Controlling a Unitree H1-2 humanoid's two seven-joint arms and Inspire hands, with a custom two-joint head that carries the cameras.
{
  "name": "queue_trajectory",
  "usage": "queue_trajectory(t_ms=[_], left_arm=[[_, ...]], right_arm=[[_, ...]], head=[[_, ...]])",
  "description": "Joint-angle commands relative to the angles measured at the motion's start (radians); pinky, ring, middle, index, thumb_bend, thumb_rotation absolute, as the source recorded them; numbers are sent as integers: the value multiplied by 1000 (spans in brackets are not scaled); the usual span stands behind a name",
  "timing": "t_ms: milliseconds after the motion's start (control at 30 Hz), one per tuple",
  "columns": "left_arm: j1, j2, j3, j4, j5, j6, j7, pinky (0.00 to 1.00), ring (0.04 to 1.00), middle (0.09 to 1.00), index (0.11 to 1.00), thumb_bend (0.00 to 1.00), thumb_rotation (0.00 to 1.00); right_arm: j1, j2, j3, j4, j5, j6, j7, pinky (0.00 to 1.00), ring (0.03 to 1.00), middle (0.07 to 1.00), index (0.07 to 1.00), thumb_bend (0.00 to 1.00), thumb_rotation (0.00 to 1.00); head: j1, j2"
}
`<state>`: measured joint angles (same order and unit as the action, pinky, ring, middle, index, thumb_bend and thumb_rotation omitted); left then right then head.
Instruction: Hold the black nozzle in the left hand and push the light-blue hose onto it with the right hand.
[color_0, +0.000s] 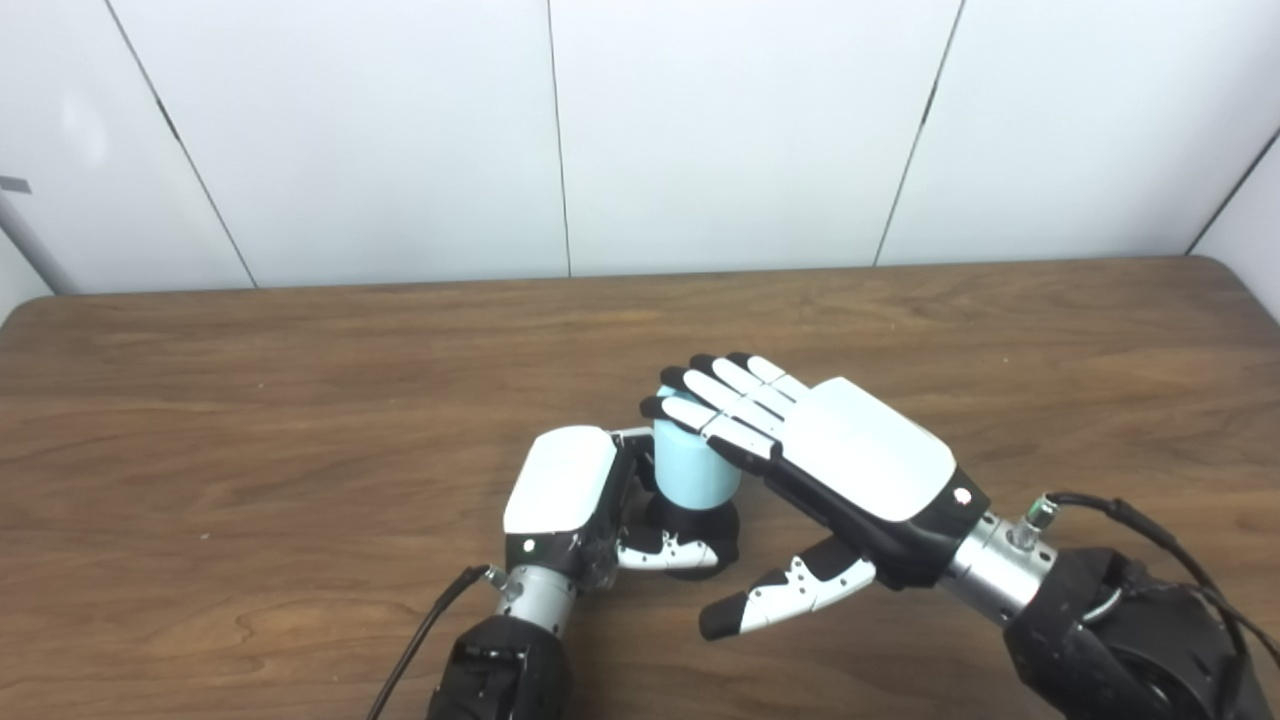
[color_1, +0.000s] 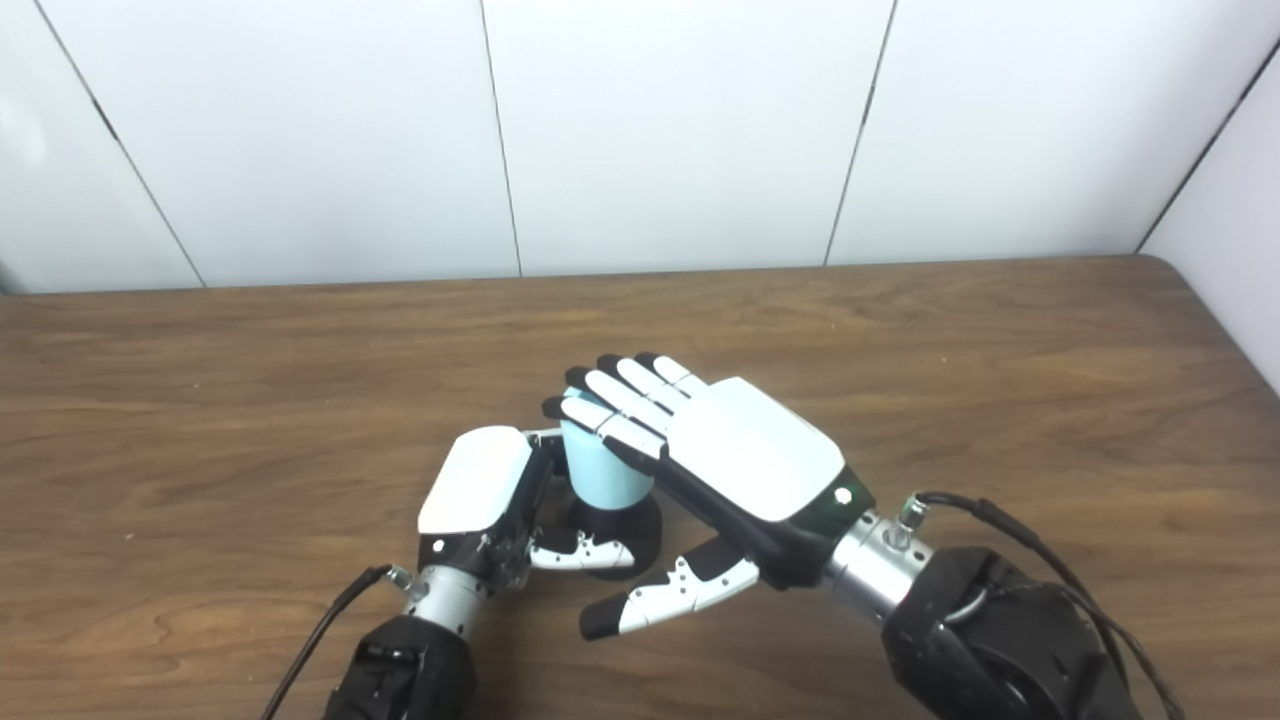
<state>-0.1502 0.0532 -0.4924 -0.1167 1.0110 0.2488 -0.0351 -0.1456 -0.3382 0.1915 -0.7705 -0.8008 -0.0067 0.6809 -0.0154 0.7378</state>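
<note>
Under the right hand, light-blue hose top hidden.

Our left hand sits low, back upward, its fingers and thumb curled closed around what it grips; our right hand lies flat, fingers straight and together, palm down, thumb jutting out beneath.

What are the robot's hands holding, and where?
The left hand grips the black nozzle at its base; the right hand lies flat, open, on the light-blue hose.
</note>
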Motion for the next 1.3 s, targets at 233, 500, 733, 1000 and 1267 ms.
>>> queue_trajectory(t_ms=[233,500,733,1000,1267], left_arm=[[14,3,-3,15,17,26,-31,692,609,527,466,520,0],[12,8,-7,10,21,31,-40,692,616,529,465,520,0],[4,7,-6,11,26,36,-45,691,614,521,471,522,0],[0,5,-2,14,20,33,-41,691,610,505,479,524,0],[-7,3,0,16,23,37,-42,689,616,507,478,523,0]], right_arm=[[-38,0,-8,-17,14,-8,-9,993,1000,988,939,627,1000],[-28,-10,-8,-9,0,-4,18,1000,1000,990,935,627,1000],[-16,-15,-6,19,1,-20,12,983,1000,959,911,624,1000],[10,-28,7,79,27,-31,-11,982,1000,954,885,613,988],[44,-40,42,112,42,-22,-15,974,994,956,890,621,987]], head=[[3,2],[4,4],[8,4],[9,1],[12,-2]])
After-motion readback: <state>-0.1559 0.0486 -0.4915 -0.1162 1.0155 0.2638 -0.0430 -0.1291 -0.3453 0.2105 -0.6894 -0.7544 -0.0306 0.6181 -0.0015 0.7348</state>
